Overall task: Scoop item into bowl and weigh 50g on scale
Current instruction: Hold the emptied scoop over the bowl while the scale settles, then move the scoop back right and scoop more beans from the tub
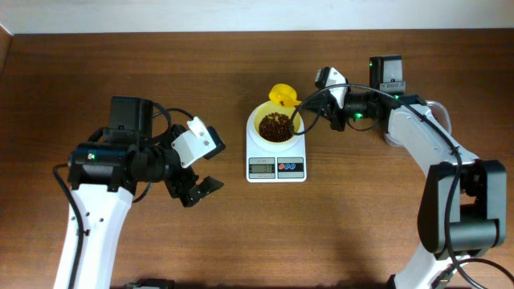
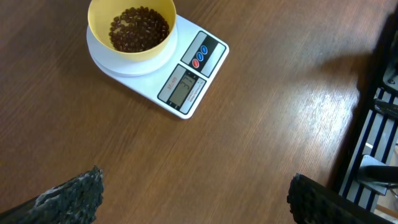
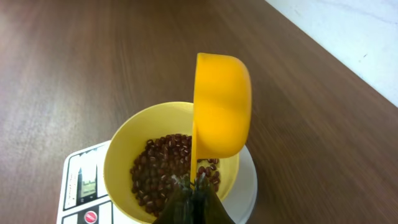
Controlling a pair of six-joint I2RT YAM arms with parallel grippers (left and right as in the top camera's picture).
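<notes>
The beans [image 1: 276,126] are held in the bowl [image 1: 259,128], set on the scale [image 1: 275,168]. Above the scale, a tipped scoop [image 3: 222,106] is pinched by the right end effector [image 3: 191,190]. Left of the scale, the left end effector [image 1: 201,191] is spread.

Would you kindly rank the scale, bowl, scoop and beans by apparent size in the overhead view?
1. scale
2. bowl
3. beans and scoop: they look about alike. The scoop is tilted and raised nearer the camera, so I would not rank these two.
</notes>
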